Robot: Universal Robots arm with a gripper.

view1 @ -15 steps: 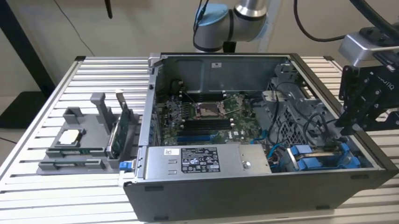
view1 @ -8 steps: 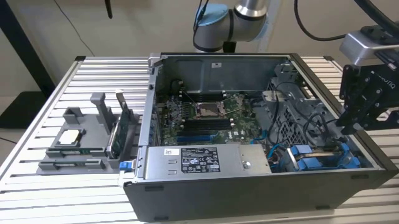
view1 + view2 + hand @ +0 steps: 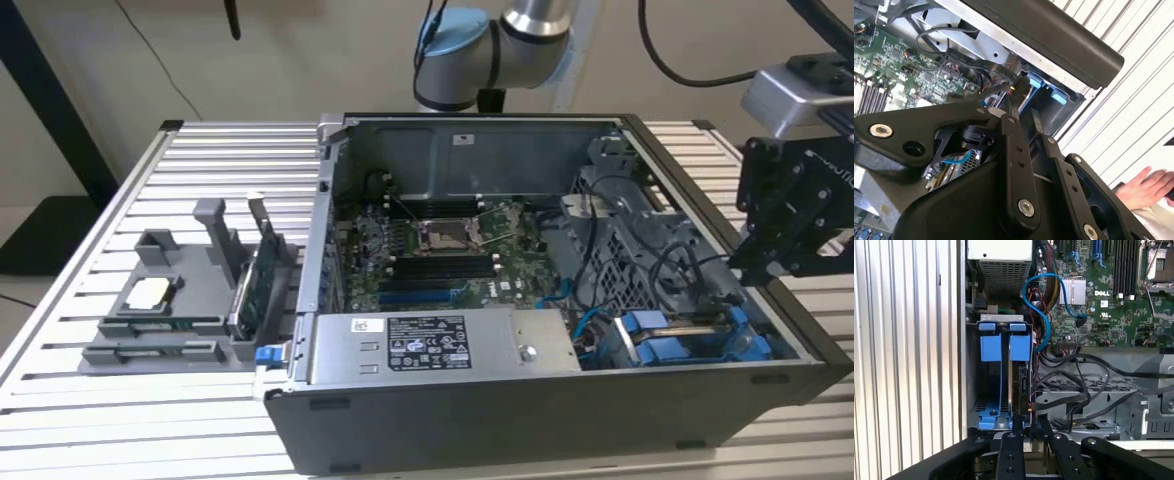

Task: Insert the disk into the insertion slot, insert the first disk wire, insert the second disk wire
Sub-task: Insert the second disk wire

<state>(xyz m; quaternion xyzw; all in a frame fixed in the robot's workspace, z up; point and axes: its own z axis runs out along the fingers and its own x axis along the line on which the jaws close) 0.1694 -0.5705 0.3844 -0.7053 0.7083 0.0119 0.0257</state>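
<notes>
One gripper, nearly closed, pinching nothing

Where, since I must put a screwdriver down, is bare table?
Bare ribbed table lies in front of the grey parts holder and behind it, at the exterior view's left of the case. Crowded: cables around the insertion slot.

Beside the computer case, the gripper is cut off by the exterior view's right edge. Outside the case in the second wrist view, a hand is blurred and cropped by the picture's edge. Inside the case in the first wrist view, the disk stands edge-on, its faces hidden within the drive bay.
</notes>
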